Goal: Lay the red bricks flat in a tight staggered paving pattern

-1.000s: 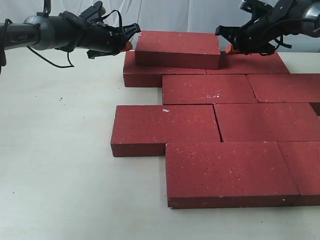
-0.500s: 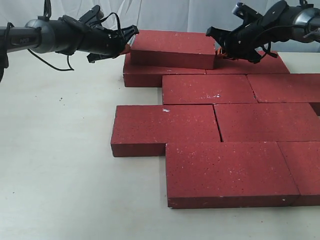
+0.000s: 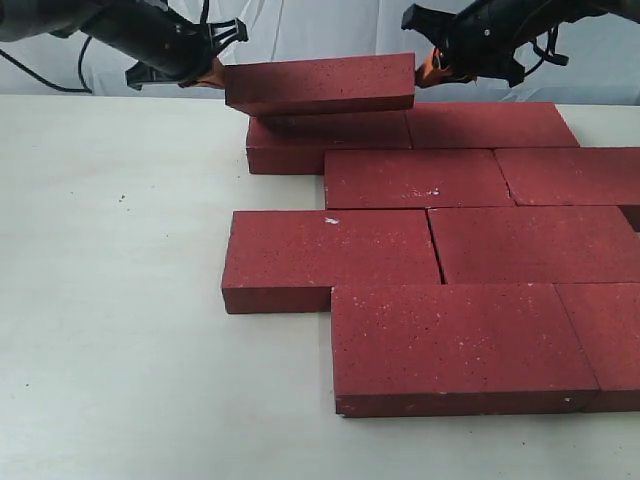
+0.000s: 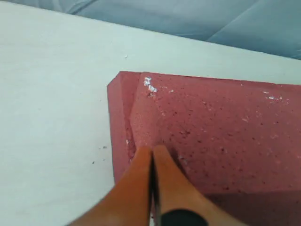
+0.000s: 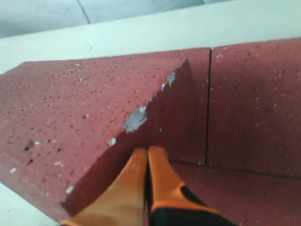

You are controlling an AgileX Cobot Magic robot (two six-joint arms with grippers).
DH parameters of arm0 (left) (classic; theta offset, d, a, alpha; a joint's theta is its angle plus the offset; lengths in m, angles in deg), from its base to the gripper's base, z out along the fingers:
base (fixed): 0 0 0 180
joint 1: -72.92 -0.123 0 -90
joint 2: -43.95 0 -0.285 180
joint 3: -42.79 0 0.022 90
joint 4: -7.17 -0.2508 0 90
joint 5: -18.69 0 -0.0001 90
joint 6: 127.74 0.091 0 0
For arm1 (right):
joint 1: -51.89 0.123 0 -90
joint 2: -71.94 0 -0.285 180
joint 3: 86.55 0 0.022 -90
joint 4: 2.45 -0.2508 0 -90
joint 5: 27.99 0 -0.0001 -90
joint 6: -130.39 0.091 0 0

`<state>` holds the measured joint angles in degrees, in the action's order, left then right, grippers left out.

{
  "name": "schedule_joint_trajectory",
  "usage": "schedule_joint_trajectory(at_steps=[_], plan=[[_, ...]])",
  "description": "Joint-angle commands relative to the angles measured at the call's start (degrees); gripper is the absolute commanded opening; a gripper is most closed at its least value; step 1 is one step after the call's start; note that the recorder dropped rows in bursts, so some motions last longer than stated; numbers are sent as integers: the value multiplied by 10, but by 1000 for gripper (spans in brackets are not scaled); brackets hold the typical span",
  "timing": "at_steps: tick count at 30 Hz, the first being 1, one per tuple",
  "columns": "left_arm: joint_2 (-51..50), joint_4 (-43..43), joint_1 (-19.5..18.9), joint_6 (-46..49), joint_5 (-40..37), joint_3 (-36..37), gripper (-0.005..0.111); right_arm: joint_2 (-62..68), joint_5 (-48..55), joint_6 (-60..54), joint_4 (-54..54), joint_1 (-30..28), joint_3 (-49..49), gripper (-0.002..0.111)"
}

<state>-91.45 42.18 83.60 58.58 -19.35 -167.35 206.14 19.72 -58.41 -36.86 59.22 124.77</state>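
Note:
One red brick (image 3: 320,84) hangs level above the back row, squeezed end to end between my two grippers. My left gripper (image 3: 215,72) is shut, its orange tips pressed against the brick's left end (image 4: 151,149). My right gripper (image 3: 428,68) is also shut and pushes on the right end (image 5: 147,151). Under the raised brick (image 4: 216,132) lies another brick (image 3: 330,140) of the back row. Several more red bricks (image 3: 415,178) lie flat in staggered rows towards the front. The raised brick (image 5: 80,103) has chipped white spots along its edge.
The white table (image 3: 110,300) stretches bare left of the bricks. The front-row bricks (image 3: 460,345) reach close to the near edge, and the rows run off the right side. A pale cloth backdrop (image 3: 330,30) hangs behind.
The brick has risen off the back row and shifted left, now held level in the air. Both shut grippers moved up and left with it.

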Motion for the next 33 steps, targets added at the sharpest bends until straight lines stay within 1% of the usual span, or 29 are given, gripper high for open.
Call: schedule_joint_trajectory(at_steps=[1,2,3,4,10,14,19,22,27,30,33], plan=[[47,-70,0,-57,-46,49,0,-26,25,18,23,34,-43,-1],[57,-89,0,-69,-48,66,0,-29,25,20,29,39,-52,-1],[78,-116,0,-79,-50,101,0,-31,26,24,32,49,-67,-1],[86,-120,0,-79,-49,118,0,-31,27,24,33,51,-74,-1],[131,-117,0,-79,6,242,0,-31,15,24,33,71,-115,-1],[141,-117,-4,-79,34,294,0,-29,14,24,43,81,-132,-1],[151,-119,-19,-79,48,326,0,-29,5,33,61,84,-137,-1],[158,-126,-40,-79,48,341,0,-29,3,34,66,84,-137,-1],[173,-135,-80,-77,41,362,0,-29,-6,48,103,81,-137,-1],[189,-165,-98,-77,24,370,0,-29,-9,57,119,80,-137,-1],[210,-199,-104,-77,2,379,0,-31,-11,61,123,80,-137,-1]])
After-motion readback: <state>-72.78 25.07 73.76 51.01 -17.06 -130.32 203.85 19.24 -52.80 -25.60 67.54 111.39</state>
